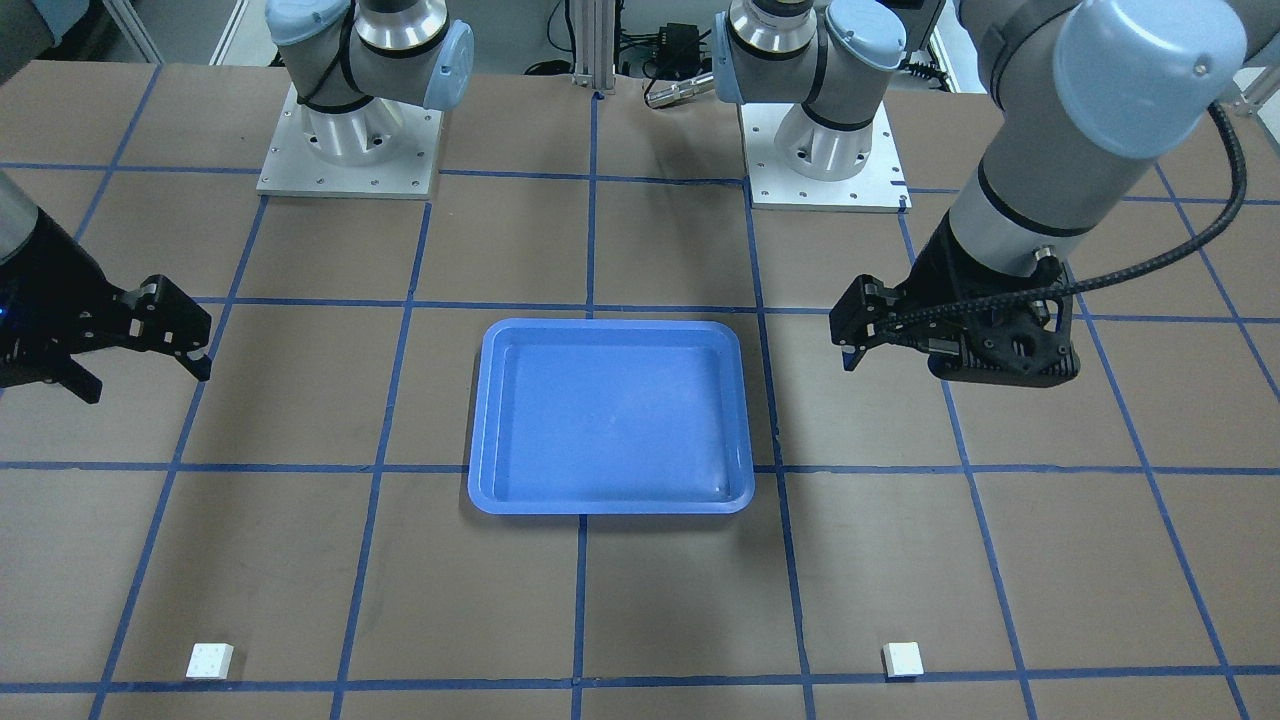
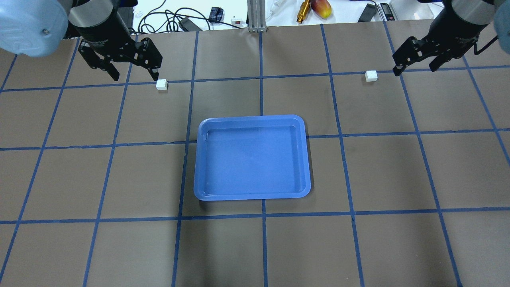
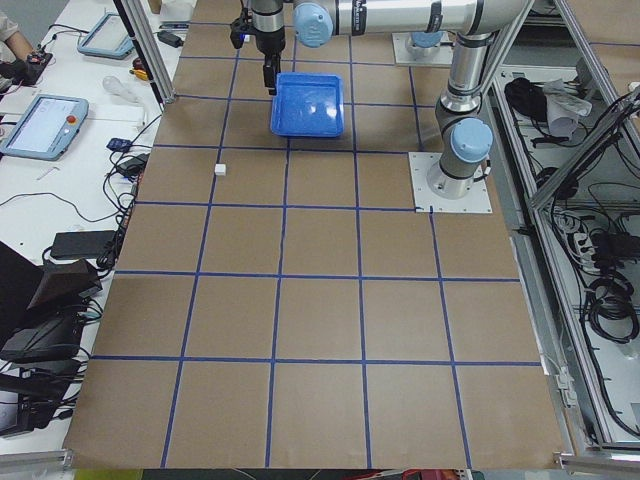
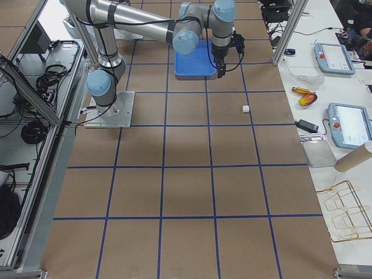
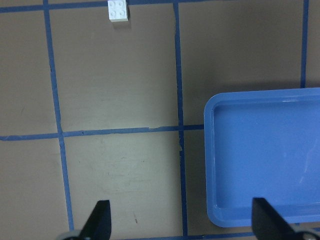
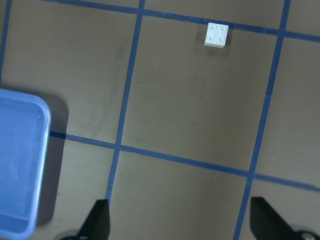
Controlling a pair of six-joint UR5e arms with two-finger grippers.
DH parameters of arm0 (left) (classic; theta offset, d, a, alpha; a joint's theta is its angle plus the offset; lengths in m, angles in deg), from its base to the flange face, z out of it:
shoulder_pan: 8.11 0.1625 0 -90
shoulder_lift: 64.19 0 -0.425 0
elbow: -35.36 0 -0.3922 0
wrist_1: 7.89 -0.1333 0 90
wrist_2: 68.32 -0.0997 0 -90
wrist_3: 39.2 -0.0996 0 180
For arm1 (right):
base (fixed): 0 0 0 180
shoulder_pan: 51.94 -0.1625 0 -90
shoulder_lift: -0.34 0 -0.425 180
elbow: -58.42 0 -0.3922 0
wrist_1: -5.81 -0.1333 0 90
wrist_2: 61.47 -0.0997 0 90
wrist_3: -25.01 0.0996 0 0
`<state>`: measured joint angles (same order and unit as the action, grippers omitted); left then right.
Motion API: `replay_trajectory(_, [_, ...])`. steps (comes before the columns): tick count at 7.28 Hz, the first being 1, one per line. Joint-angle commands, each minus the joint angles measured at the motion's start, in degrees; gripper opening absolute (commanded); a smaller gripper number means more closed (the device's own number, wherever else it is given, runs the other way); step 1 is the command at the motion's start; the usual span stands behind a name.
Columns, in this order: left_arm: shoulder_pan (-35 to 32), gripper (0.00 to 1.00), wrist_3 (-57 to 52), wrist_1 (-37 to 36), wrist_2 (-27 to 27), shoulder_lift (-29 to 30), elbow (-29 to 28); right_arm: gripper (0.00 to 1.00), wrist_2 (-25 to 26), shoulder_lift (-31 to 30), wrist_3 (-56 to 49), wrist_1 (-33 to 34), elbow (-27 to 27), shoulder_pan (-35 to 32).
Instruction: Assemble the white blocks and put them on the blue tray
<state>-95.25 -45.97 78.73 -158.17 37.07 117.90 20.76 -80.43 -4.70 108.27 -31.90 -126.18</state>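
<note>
The blue tray (image 2: 255, 159) is seen empty at the centre of the tabletop (image 2: 119, 247), w/ the two white blocks unjoined, studs up & well apart from it. One white block (image 2: 161, 84) is set on the robot's left side & the other white block (image 2: 371, 75) on its right, both just by the same blue tape line (image 2: 223, 79). The left pincer (image 2: 134, 73) & right pincer (image 2: 414, 67) are held spread wide above the tabletop w/ nothing gripped, each block lying ahead of the fingers, not btwn them.
</note>
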Motion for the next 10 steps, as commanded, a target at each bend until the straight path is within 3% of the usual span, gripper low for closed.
replay_trajectory(1, [0.3,1.0,-1.31,-4.23,0.02,3.31,-0.54,1.0,-6.6,4.81,-13.74,3.45,-0.03,3.38])
replay_trajectory(3, [1.71,1.0,-3.96,-7.95,-0.41,12.94,-7.61,1.0,-7.88,5.71,-14.23,3.36,-0.29,4.72])
replay_trajectory(4, [1.88,1.0,-4.74,-7.95,-0.76,15.7,-9.75,1.0,-7.88,6.32,-15.62,6.49,-0.21,4.81])
replay_trajectory(5, [4.06,1.0,-4.66,-8.04,-0.33,15.73,-7.77,1.0,-7.7,6.59,-18.07,10.87,-0.56,4.89])
replay_trajectory(8, [6.63,1.0,-4.31,-16.47,-0.77,17.65,-1.45,1.0,-9.02,10.28,-34.58,11.18,-0.21,5.07])
replay_trajectory(10, [6.54,1.0,-5.88,-32.94,0.98,19.5,3.3,1.0,-9.02,12.2,-39.88,11.27,-0.03,6.12])
